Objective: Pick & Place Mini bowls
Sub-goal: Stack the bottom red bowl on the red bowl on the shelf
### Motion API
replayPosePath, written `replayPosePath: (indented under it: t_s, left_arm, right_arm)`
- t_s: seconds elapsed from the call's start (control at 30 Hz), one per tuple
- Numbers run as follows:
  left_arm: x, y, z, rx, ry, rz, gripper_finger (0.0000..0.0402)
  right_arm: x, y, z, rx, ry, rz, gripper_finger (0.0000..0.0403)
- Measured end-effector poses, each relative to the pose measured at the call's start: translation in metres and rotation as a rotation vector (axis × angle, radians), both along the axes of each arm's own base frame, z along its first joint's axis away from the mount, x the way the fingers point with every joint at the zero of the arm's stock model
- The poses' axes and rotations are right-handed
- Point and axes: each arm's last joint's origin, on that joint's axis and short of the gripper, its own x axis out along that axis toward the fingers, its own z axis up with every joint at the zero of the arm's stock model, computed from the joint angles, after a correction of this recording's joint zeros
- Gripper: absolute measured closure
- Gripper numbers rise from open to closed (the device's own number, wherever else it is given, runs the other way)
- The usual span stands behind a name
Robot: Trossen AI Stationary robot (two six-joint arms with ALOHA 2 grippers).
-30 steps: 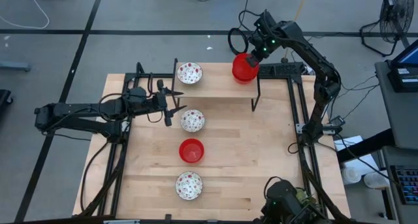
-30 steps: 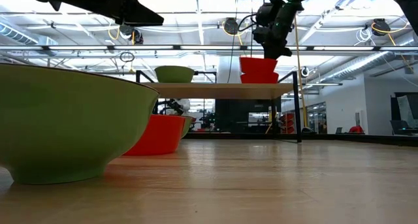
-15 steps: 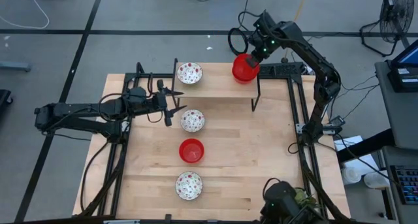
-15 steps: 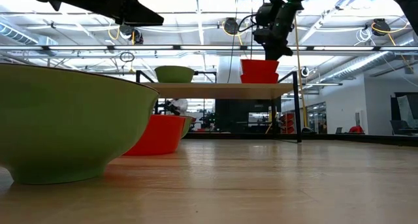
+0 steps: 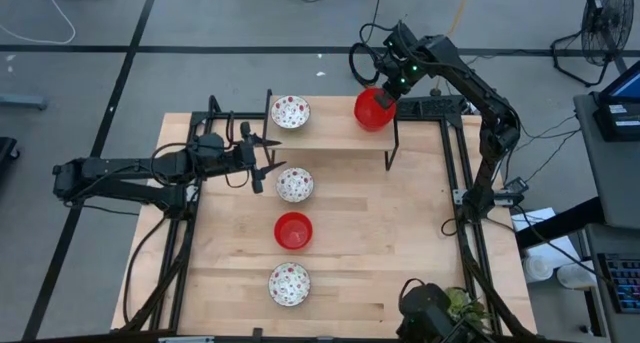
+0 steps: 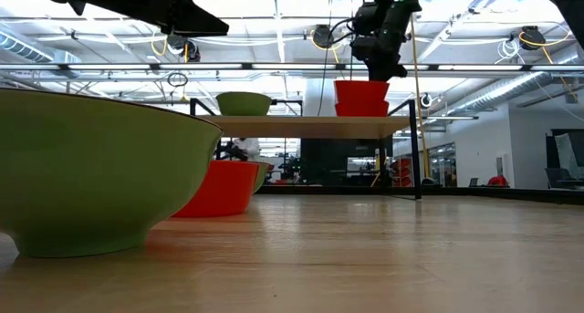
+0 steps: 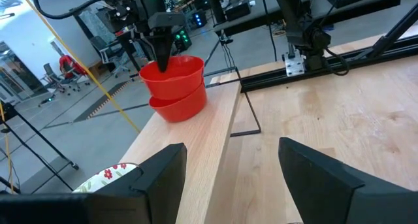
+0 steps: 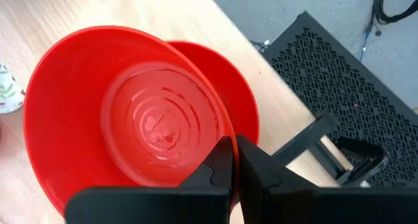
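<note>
On a raised wooden shelf (image 5: 335,135) at the table's far side, two red mini bowls are stacked: a lower one (image 7: 183,103) and an upper one (image 7: 175,70). My right gripper (image 8: 234,145) is shut on the upper one. A white speckled bowl (image 5: 290,111) stands at the shelf's left end. On the table below, a white bowl (image 5: 295,184), a red bowl (image 5: 293,230) and another white bowl (image 5: 289,283) stand in a row. My left gripper (image 5: 262,165) hovers open just left of the farthest of these three, level, holding nothing. My right gripper pinches the upper red bowl's rim (image 8: 222,129) on its right side, one finger inside the bowl and one outside. The fingers (image 7: 161,51) slant down from above. The bowl sits upright in the lower red bowl, shifted a little off its centre; whether it rests there I cannot tell.
The shelf stands on thin black legs (image 5: 392,143). A black perforated plate (image 8: 339,74) lies just beyond the shelf's right end. In the low view the nearest bowl (image 6: 91,176) fills the left foreground. Bare wood lies right of the row of bowls (image 5: 400,233).
</note>
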Motion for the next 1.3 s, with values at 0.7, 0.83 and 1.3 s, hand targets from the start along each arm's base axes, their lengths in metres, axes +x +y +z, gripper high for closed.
replayPosePath:
  t_s: [0.7,0.83,1.3]
  left_arm:
    - [0.0,0.0,0.0,0.0,0.0,0.0,0.0156]
    - [0.0,0.0,0.0,0.0,0.0,0.0,0.0156]
    - [0.0,0.0,0.0,0.0,0.0,0.0,0.0156]
  right_arm:
    - [-0.0014,0.0017,-0.001,0.022,0.015,-0.01,0.0403]
    - [-0.0011,0.0019,-0.0009,0.022,0.014,-0.008,0.0403]
    - [0.0023,0.0039,-0.0007,0.021,0.006,-0.012,0.0403]
